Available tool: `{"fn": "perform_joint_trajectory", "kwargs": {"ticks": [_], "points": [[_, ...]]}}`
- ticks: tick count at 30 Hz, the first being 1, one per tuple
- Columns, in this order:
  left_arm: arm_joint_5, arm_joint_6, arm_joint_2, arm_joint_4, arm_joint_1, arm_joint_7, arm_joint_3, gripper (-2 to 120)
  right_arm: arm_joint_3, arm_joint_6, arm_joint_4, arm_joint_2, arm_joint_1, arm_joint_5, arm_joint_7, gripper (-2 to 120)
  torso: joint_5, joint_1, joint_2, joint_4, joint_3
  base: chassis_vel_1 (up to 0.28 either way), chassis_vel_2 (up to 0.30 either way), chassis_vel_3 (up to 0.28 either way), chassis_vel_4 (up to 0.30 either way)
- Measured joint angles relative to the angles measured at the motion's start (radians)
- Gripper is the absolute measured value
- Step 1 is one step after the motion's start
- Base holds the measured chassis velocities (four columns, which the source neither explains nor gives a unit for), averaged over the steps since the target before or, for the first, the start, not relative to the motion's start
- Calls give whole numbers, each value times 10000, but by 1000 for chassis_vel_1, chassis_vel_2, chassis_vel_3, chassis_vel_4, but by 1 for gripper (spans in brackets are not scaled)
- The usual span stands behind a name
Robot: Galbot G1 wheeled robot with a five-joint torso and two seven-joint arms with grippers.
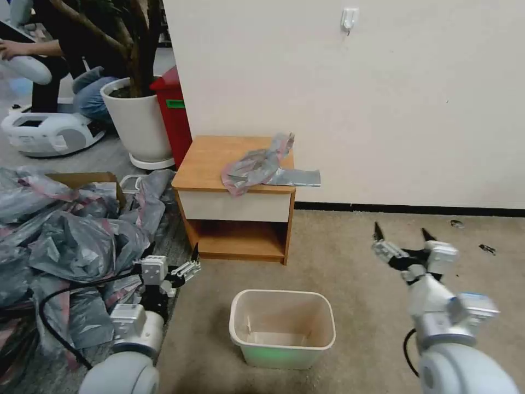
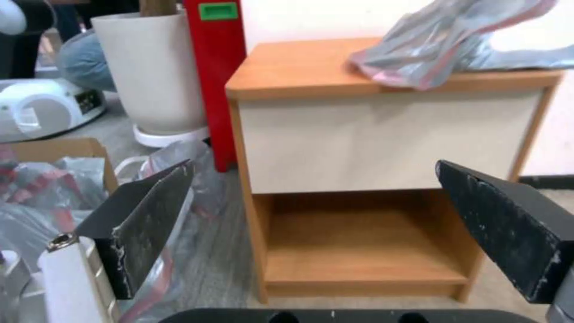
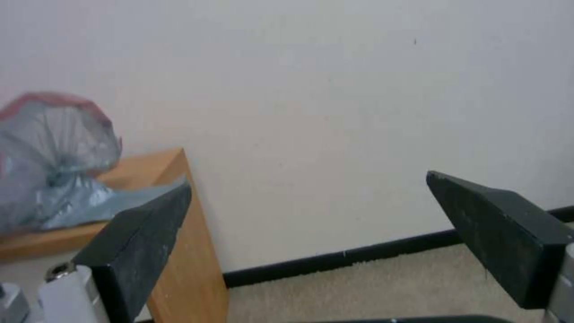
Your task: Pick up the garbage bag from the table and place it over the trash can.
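Where crumpled on the tabletop (image 1: 210, 158), garbage bag (image 1: 261, 165) lying at the wall-side corner, one flat grey end overhanging the side edge, pink rim band draped over the front lip above the white drawer front (image 1: 235, 206). Trash can (image 1: 282, 327) upright on the carpet in front of the tabletop, mouth open, well apart from it. Left hand (image 1: 188, 261) low beside the tabletop's lower shelf, fingers spread wide, holding nothing. Right hand (image 1: 402, 236) raised on the tabletop's opposite side, fingers likewise wide apart, holding nothing. Heap of similar bags (image 1: 65, 235) on the floor beyond the left hand.
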Motion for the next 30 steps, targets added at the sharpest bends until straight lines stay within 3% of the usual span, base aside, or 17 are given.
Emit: {"fn": "perform_joint_trajectory", "kwargs": {"ticks": [5,9,18,30], "points": [[-575,939,528,-884,518,-345,-50,100,32,-85,91,3,-21,45,5,100,6,0,0,0,0,0,0,0,0],[-717,1166,655,-907,641,-436,-60,100,31,-128,104,8,-30,192,12,100,3,0,0,1,1,0,0,0,0],[-1124,827,770,-880,1085,-386,-507,100,-530,18,-1217,22,-11,2477,160,100,3,0,0,0,1,0,0,0,0],[-1187,614,778,-844,1124,-358,-603,100,-720,300,-1724,13,626,2658,166,100,3,0,0,0,2,0,0,0,0]]}}
